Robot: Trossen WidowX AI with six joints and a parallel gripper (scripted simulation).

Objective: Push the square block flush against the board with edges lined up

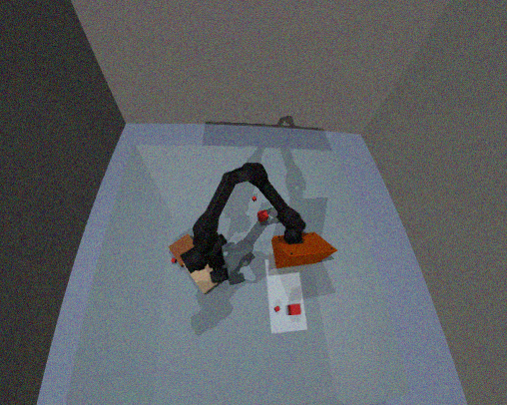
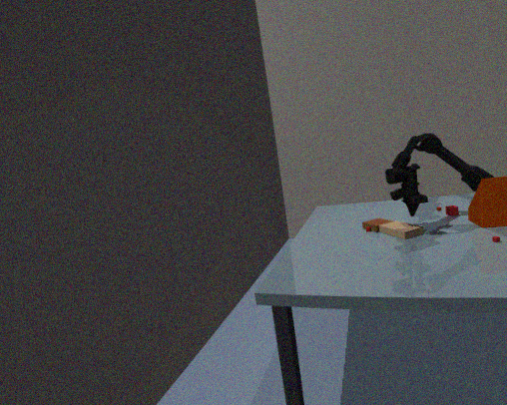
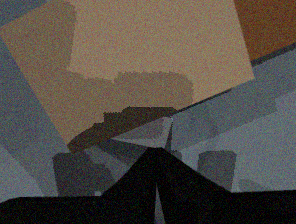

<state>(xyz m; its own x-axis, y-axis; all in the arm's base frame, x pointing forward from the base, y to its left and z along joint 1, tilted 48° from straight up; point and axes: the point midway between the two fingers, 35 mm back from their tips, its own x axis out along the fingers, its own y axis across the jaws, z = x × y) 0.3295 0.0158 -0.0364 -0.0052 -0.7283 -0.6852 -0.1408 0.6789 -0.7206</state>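
Note:
A tan oblong board [image 1: 204, 280] [image 2: 400, 228] [image 3: 160, 45] lies flat on the table. A darker orange-brown square block lies right beside it on its far-left side. The two look as if they touch, but my arm hides most of the joint in the top view. My gripper [image 1: 219, 273] [image 2: 412, 211] [image 3: 154, 154] is shut and empty. It points down, with its tip just off the board's right edge, close above the table.
The arm's orange base [image 1: 303, 250] [image 2: 498, 202] stands to the right. A white mat [image 1: 282, 291] in front of it carries a red cube [image 1: 294, 309]. Small red cubes [image 1: 262, 215] [image 2: 451, 209] lie behind the arm. The table's front edge [image 2: 383, 299] is far from the block.

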